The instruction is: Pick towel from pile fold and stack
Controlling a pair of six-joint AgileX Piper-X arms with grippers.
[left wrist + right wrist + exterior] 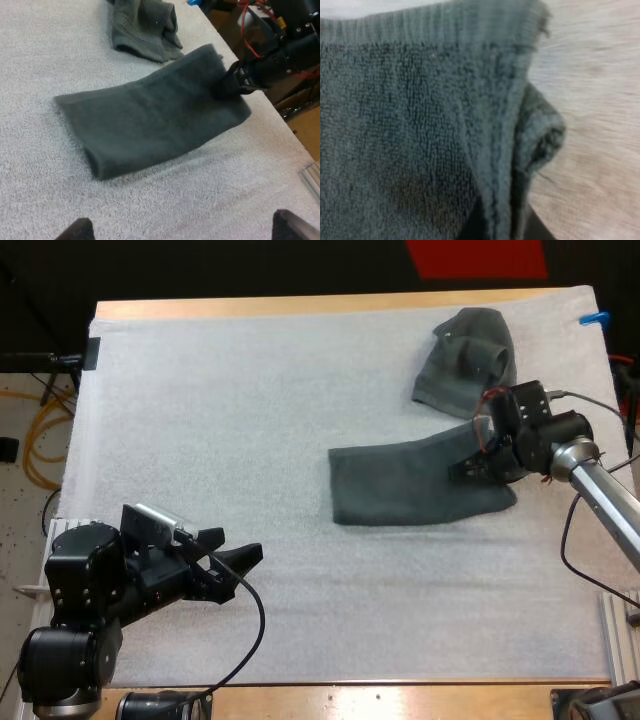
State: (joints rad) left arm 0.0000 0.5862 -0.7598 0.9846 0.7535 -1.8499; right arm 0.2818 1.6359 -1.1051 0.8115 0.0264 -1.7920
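Plainly, the right gripper (478, 466) pinches the towel (410, 485) at the end nearest the desk's right edge. In the right wrist view a doubled hem sits between dark fingers (536, 231), which the cloth mostly hides. The towel's held end is lifted, mid-right over the mat (250, 420). A crumpled towel (468, 360) sits close by but apart, near the far right corner. The left gripper (238, 558) hovers near the front left corner, fingers spread, touching nothing. The white mat covers the wooden desk (300, 308) almost fully. Left of it, orange cable (40, 440) loops on the floor (25, 500).
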